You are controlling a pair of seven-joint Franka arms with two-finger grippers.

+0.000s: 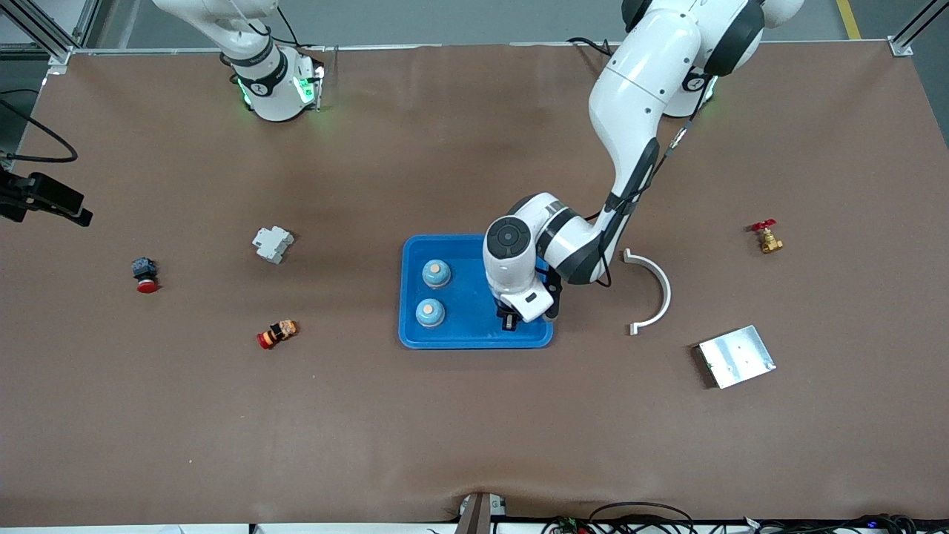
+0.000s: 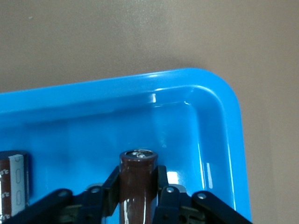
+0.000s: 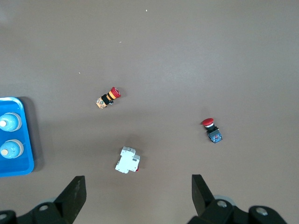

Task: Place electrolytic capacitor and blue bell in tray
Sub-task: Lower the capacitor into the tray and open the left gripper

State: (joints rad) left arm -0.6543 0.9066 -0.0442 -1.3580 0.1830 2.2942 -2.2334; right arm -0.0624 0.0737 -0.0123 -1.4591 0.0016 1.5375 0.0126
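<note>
The blue tray [image 1: 474, 337] lies mid-table. Two blue bells [image 1: 436, 273] [image 1: 430, 312] stand in it at the right arm's end. My left gripper [image 1: 510, 320] is low in the tray, near the corner toward the front camera and the left arm's end. In the left wrist view the left gripper [image 2: 138, 179] is shut on a dark brown electrolytic capacitor [image 2: 138, 186] over the tray floor [image 2: 140, 116]. Another brown cylinder with a pale stripe [image 2: 14, 182] lies in the tray beside it. My right gripper [image 3: 138, 186] is open, empty, high over the table, and waits.
A white breaker [image 1: 273, 243], a red push button [image 1: 145, 274] and a red-orange button [image 1: 277, 334] lie toward the right arm's end. A white curved bracket [image 1: 652, 293], a metal plate [image 1: 735, 356] and a brass valve [image 1: 767, 237] lie toward the left arm's end.
</note>
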